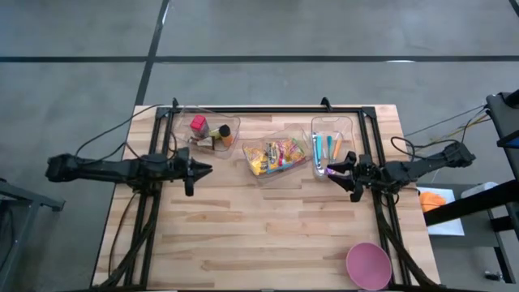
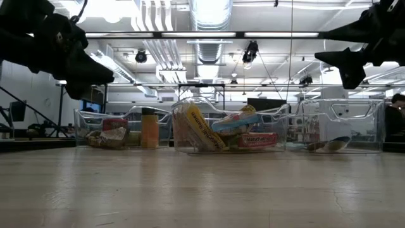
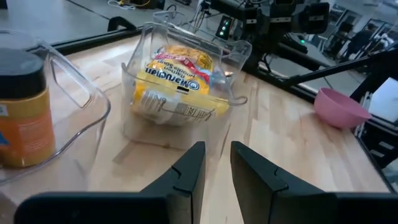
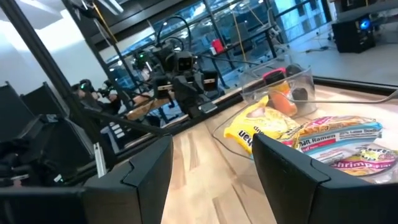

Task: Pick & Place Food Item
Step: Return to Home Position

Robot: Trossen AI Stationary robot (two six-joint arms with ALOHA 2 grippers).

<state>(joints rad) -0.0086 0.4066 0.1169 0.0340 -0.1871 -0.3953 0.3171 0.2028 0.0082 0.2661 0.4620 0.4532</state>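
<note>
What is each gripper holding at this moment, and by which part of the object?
Nothing is held. The left gripper and the right gripper are both open, with nothing between their jaws.

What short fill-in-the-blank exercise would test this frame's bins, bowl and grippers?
The noodle packs lie in the ___ of the three transparent bins. The spoons lie in the ___ one. The bowl on the table is ___. The left gripper and right gripper, both open, hold ___.
Missing: middle; right; pink; nothing.
</note>
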